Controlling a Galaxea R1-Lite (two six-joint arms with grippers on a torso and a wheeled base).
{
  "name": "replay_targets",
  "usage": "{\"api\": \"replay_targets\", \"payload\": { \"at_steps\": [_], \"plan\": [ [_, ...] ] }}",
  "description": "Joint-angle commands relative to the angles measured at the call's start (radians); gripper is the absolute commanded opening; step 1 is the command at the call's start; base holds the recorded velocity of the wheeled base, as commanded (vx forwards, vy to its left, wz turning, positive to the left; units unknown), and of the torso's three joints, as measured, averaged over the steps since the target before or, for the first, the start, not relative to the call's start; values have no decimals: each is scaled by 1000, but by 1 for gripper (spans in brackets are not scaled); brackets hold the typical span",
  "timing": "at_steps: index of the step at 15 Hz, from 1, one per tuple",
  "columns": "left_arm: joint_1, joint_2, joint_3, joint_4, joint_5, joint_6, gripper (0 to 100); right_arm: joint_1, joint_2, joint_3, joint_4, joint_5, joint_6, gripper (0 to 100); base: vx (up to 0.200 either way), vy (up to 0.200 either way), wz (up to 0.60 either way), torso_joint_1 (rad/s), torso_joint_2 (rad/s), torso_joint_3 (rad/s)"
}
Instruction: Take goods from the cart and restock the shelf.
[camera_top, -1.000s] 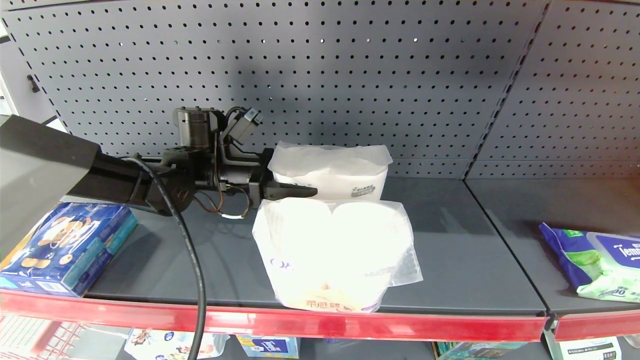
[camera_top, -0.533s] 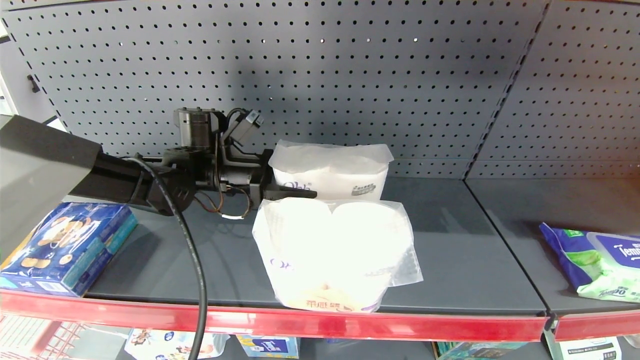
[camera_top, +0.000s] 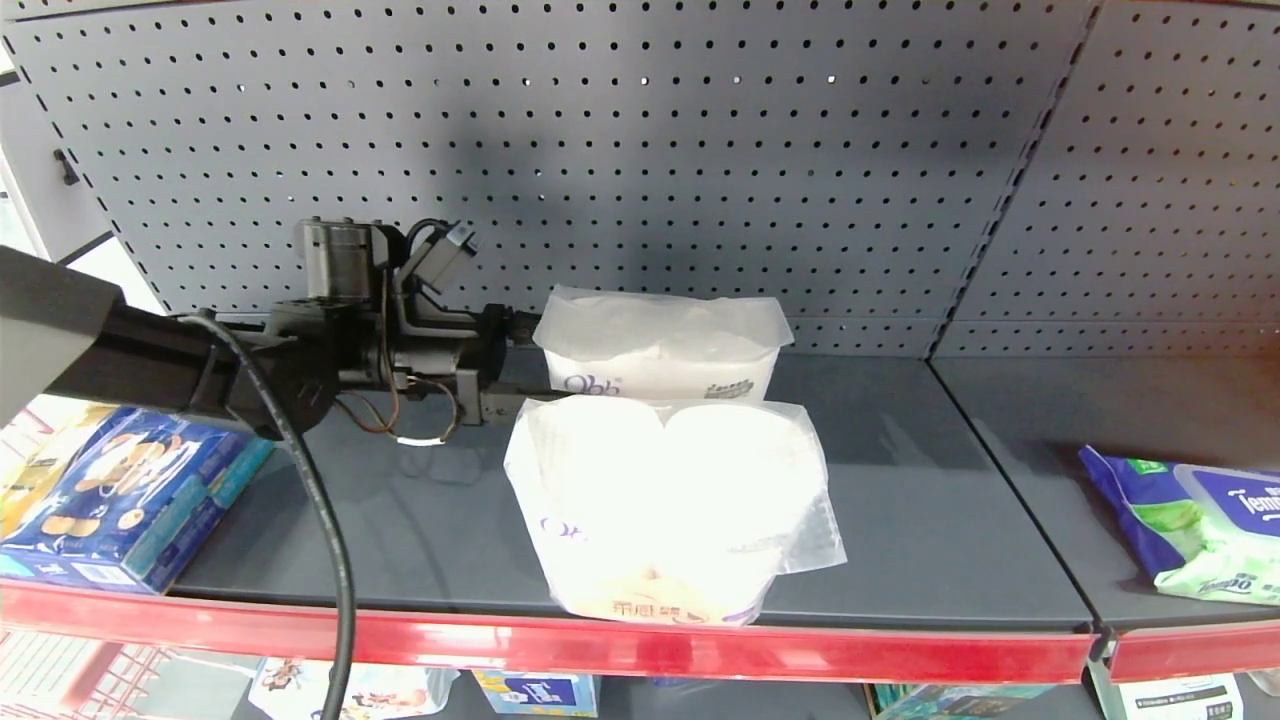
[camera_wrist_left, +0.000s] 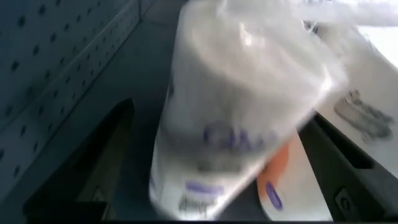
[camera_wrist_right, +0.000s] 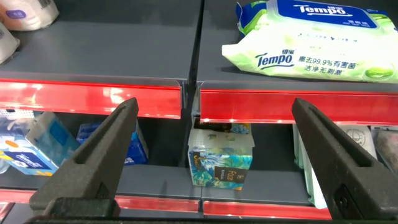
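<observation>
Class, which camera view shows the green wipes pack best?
Right wrist view: the wipes pack lies nearly whole, front face plain. Head view cuts it off at the picture's right edge. Left wrist view faces a roll pack.

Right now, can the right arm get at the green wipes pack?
Probably yes: the right gripper faces the red shelf edge with jaws open, and the green wipes pack lies near that edge with nothing in front. The arm would likely need raising first.

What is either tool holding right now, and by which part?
Nothing. Left tool open at one end of the rear tissue pack, not clamping; right tool open, empty.
</observation>
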Motion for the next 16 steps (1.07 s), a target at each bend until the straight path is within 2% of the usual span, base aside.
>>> {"api": "replay_targets", "payload": {
  "at_steps": [1, 4, 6, 7, 8, 9, 11, 12, 13, 14, 15, 16],
  "plan": [
    [39, -58, 47, 1, 2, -1, 100, 0, 0, 0, 0, 0, 0, 100, 0, 0, 0, 0, 0, 0],
    [97, -124, 118, 1, 2, 0, 100, 0, 0, 0, 0, 0, 0, 100, 0, 0, 0, 0, 0, 0],
    [168, -202, 218, 1, 16, 0, 100, 1, 0, 0, 0, 0, 0, 100, 0, 0, 0, 0, 0, 0],
    [171, -208, 224, 1, 18, 0, 100, 1, 0, 0, 0, 0, 0, 100, 0, 0, 0, 0, 0, 0],
    [224, -314, 305, 1, 68, 2, 100, 0, 0, 0, 0, 0, 0, 100, 0, 0, 0, 0, 0, 0],
    [250, -392, 356, 3, 130, 0, 100, 0, 0, 0, 0, 0, 0, 100, 0, 0, 0, 0, 0, 0],
    [272, -593, 482, 24, 300, -17, 100, 0, 0, 0, 0, 0, 0, 100, 0, 0, 0, 0, 0, 0],
    [267, -681, 534, 52, 346, -35, 100, 1, 0, 0, 0, 0, 0, 100, 0, 0, 0, 0, 0, 0],
    [261, -852, 606, 121, 412, -107, 100, 0, 0, 0, 0, 0, 0, 100, 0, 0, 0, 0, 0, 0],
    [261, -964, 641, 173, 486, -198, 100, 1, 0, 0, 0, 0, 0, 100, 0, 0, 0, 0, 0, 0],
    [264, -1055, 660, 199, 621, -277, 100, 0, 0, 0, 0, 0, 0, 100, 0, 0, 0, 0, 0, 0],
    [264, -1108, 676, 213, 730, -334, 100, 1, 0, 0, 0, 0, 0, 100, 0, 0, 0, 0, 0, 0]
  ]
}}
